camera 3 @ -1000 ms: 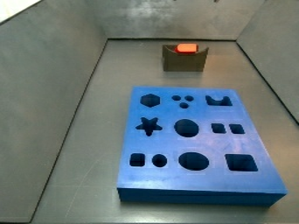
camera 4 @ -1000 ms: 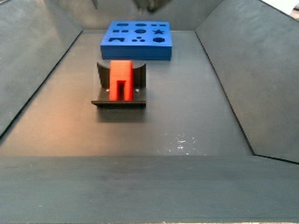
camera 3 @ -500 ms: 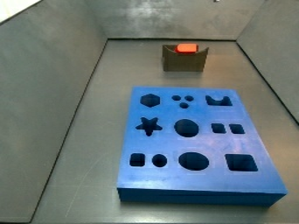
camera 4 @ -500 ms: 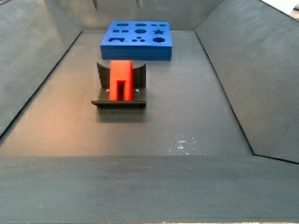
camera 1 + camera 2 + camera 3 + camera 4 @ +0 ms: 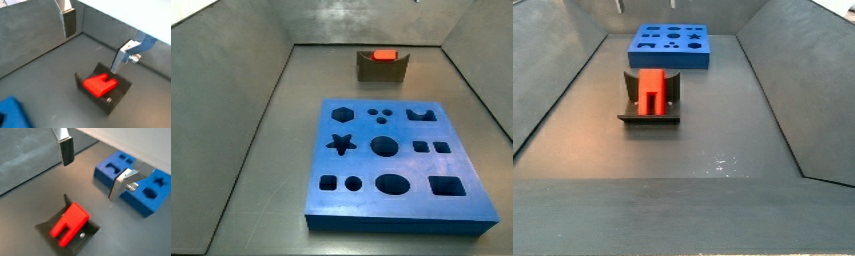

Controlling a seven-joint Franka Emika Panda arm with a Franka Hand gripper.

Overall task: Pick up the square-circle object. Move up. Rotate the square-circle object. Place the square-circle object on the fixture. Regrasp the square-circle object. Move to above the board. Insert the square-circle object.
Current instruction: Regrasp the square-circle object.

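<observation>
The red square-circle object (image 5: 651,90) lies lengthwise in the notch of the dark fixture (image 5: 649,117), its two prongs showing at one end in a wrist view (image 5: 70,223). It also shows in the fixture (image 5: 381,69) at the far end of the floor (image 5: 382,55) and in a wrist view (image 5: 99,85). My gripper (image 5: 90,181) hangs open above the object, its silver fingers (image 5: 69,22) wide apart with nothing between them. The blue board (image 5: 358,165) with its cut-out holes lies flat, apart from the fixture.
Grey walls enclose the floor at the back, left and right in both side views. The board (image 5: 110,170) lies a short way beyond the fixture (image 5: 91,232), and one corner of it (image 5: 10,112) shows at a wrist view's edge.
</observation>
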